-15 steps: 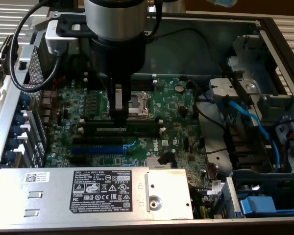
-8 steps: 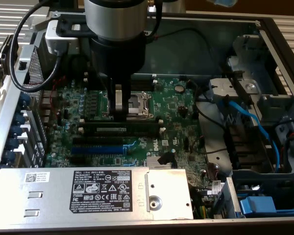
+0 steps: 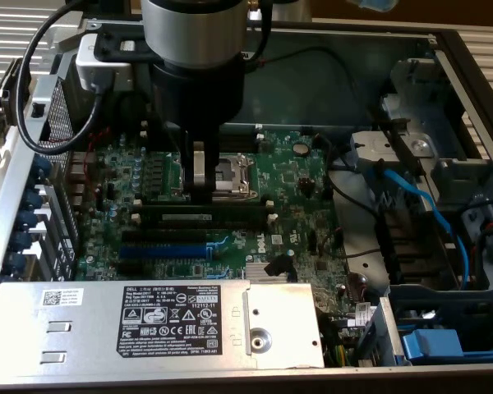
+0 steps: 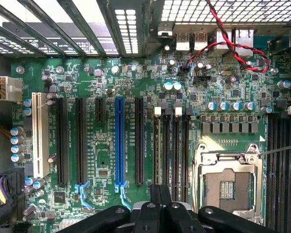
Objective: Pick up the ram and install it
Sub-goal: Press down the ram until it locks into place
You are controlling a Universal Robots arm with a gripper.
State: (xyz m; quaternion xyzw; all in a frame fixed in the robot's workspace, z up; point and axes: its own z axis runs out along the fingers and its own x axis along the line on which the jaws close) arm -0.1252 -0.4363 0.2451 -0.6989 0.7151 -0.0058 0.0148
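Exterior view: the ram (image 3: 189, 217) stands on edge along the black memory slots (image 3: 230, 207) beside the CPU socket (image 3: 232, 171). The claw (image 3: 199, 190) comes straight down, still above its top edge near the middle, probably so the stick lifts level off the motherboard (image 3: 296, 176).

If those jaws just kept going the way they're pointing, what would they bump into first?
Probably the ram, the green stick lying along a slot beside the processor socket. The jaws point straight down at it, though the gap left is hard to judge.
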